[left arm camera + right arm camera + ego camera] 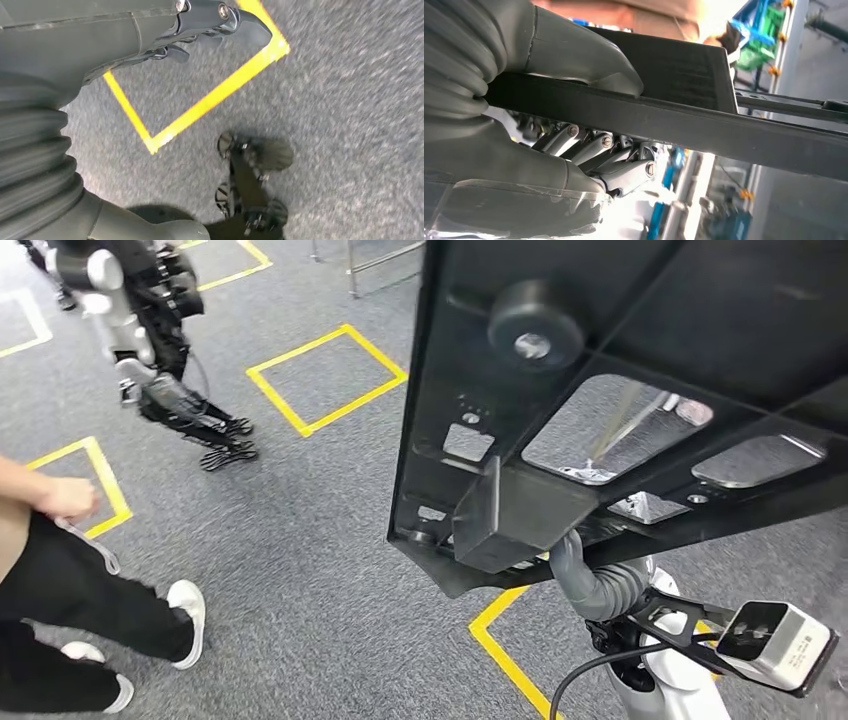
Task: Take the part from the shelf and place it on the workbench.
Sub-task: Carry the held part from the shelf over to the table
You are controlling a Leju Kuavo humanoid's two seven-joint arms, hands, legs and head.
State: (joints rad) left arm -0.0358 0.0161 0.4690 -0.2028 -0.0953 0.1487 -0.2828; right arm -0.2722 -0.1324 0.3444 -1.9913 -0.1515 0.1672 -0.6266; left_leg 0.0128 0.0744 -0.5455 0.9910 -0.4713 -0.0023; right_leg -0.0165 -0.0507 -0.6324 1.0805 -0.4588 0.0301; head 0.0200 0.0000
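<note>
part [640, 330]: black, glossy
carpet [330, 570]: grey, speckled
floor tape [325, 380]: yellow squares
right hand [574, 165]: grey, darker fingers
person's trousers [70, 590]: black
shoes [188, 608]: white

Grey carpet [330, 570], yellow floor squares [327, 378]

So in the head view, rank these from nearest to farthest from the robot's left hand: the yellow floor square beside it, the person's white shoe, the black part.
1. Yellow floor square, just right of the left hand.
2. White shoe, lower left.
3. Black part, far right, held by the right hand.
</note>
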